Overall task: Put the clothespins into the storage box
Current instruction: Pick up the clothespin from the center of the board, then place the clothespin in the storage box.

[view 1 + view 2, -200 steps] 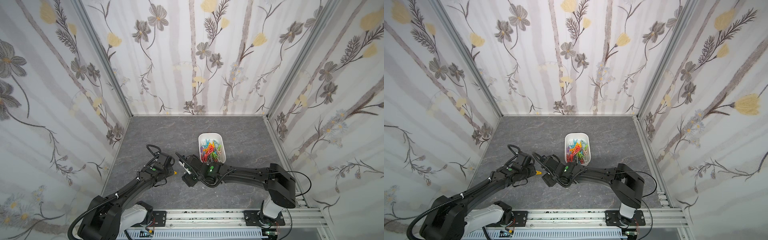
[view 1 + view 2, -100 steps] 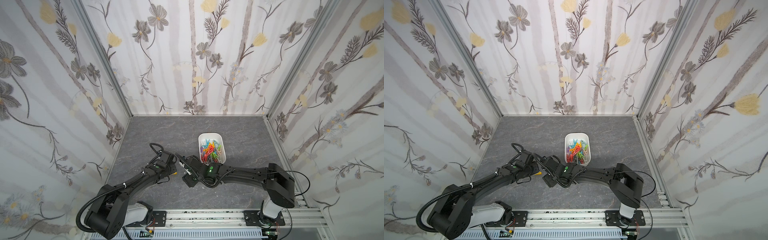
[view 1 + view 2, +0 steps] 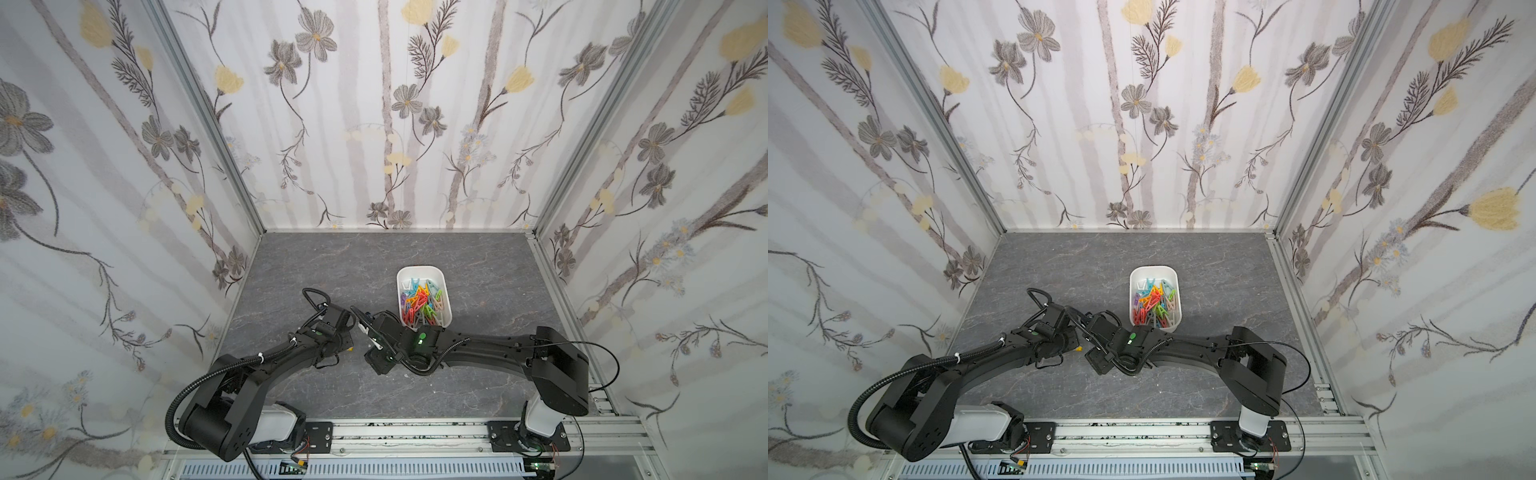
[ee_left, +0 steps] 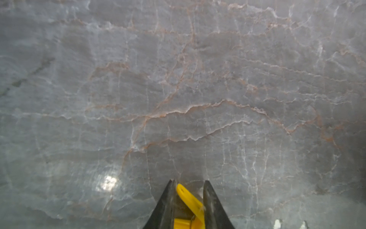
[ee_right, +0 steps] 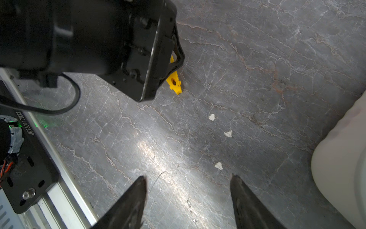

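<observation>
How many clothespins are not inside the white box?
1. A yellow clothespin lies on the table between the left gripper's jaws, nearer the robot than the storage box. The arms may hide others underneath.

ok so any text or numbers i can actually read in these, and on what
"JG260117033": white print on the black mounting plate by the rail, in the right wrist view; the digits are small, so not fully certain.
Nothing else is readable: no print shows on the storage box or the clothespins.

Top views: high, looking down, near-identical. Wrist views: close, facing tabletop (image 4: 178, 79).
</observation>
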`<state>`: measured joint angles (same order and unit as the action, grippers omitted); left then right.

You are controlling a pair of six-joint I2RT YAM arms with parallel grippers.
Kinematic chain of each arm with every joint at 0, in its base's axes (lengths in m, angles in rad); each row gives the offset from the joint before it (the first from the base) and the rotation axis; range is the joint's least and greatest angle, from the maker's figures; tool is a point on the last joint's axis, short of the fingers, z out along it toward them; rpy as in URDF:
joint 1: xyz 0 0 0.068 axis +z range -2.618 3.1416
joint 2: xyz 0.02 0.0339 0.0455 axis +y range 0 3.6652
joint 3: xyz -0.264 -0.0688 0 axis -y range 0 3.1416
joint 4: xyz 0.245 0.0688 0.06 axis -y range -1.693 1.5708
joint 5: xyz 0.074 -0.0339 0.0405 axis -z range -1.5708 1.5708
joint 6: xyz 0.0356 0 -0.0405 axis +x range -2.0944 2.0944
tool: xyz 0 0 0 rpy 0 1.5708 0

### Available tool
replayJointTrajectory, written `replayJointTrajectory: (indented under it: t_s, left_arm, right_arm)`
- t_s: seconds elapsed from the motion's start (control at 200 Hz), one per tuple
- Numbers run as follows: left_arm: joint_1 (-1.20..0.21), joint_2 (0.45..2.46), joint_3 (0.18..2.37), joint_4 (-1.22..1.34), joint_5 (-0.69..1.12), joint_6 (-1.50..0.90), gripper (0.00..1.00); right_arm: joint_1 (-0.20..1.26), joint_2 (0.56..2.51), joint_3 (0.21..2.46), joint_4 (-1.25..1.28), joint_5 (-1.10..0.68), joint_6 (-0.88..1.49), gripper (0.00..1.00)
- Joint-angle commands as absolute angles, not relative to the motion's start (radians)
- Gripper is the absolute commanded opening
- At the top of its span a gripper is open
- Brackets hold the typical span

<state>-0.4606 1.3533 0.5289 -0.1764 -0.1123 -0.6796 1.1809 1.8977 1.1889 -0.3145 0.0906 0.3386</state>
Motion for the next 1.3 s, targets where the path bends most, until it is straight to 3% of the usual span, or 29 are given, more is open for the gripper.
replayJointTrajectory:
  t_s: [0.0,0.225,0.42,0.779,1.294]
  left_arm:
    - [-0.460,1.388,0.531,-0.150,-0.109,-0.669,0.25]
    - [-0.462,1.405,0.584,-0.143,-0.076,-0.661,0.08]
    - [-0.471,1.404,0.670,-0.147,-0.030,-0.644,0.02]
    - [-0.587,1.498,0.953,-0.157,0.000,-0.634,0.01]
    - [-0.712,1.944,1.427,-0.129,0.070,-0.527,0.02]
  right_arm:
    - [1.182,1.895,1.189,-0.285,0.114,0.346,0.68]
    - [1.174,1.868,1.169,-0.287,0.145,0.362,0.68]
    - [1.107,1.801,1.132,-0.277,0.157,0.394,0.68]
    - [0.951,1.653,1.033,-0.273,0.184,0.432,0.67]
    - [0.672,1.489,0.871,-0.261,0.164,0.536,0.68]
